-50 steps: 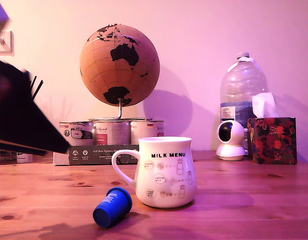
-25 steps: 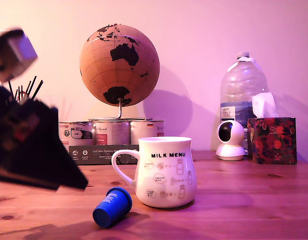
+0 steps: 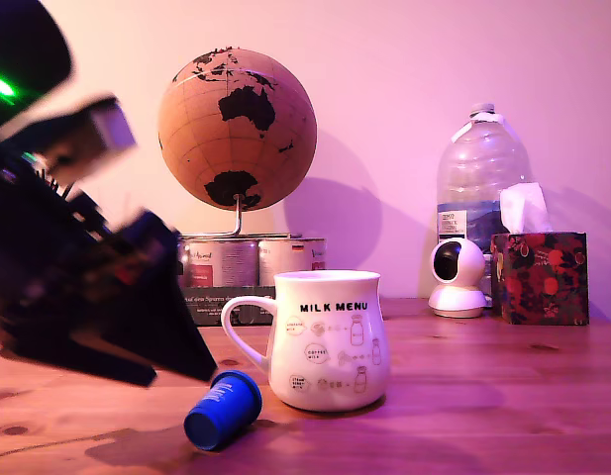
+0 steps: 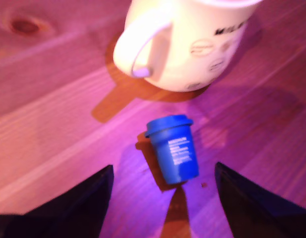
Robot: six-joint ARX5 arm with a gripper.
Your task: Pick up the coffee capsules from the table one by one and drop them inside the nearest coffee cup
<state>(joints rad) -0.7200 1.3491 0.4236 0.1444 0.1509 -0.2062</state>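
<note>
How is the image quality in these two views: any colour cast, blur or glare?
Exterior view: strong pink-magenta cast; the arm is a dark motion-blurred mass, while the mug and globe are sharp. Wrist view: same cast, soft focus, mug overexposed, capsule lettering unreadable, fingers nearly black.

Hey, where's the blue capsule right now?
In the exterior view, the blue capsule lies on its side on the table, just left of the mug.

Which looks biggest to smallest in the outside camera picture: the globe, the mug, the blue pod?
1. globe
2. mug, though it sits nearer the camera, so its true size against the globe is unsure
3. blue pod, clearly smallest
</note>
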